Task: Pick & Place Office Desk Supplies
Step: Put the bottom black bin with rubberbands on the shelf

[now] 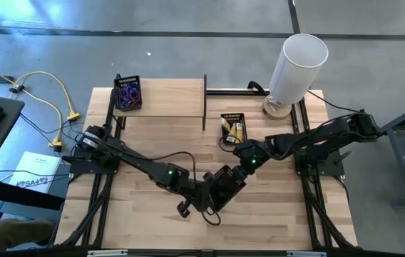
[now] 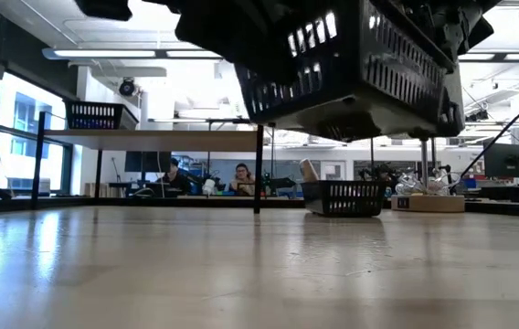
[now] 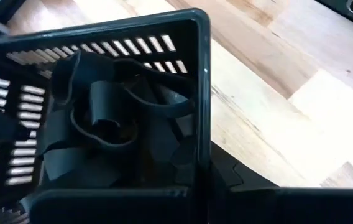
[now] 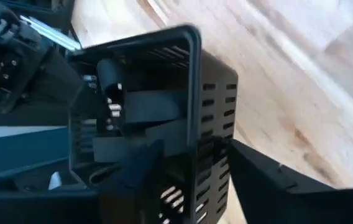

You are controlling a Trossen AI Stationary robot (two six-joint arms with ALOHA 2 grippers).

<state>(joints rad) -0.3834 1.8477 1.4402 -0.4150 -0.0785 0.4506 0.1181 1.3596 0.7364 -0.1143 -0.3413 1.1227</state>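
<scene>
A hand-over looks under way: the left claw point(image 1: 204, 198), shut on the tray point(image 1: 225, 184) of black clips point(image 3: 111, 121) lifted off the table, takes it from the right claw point(image 1: 242, 171) just beside, whose grip I cannot tell, so that one should back off next.

We count three black mesh trays point(image 1: 225, 187), one tall white cylinder point(image 1: 296, 66), two arms and two grippers. The loose supplies inside the trays are too tangled to count, though we see one tray of coloured loops point(image 1: 129, 93).
</scene>
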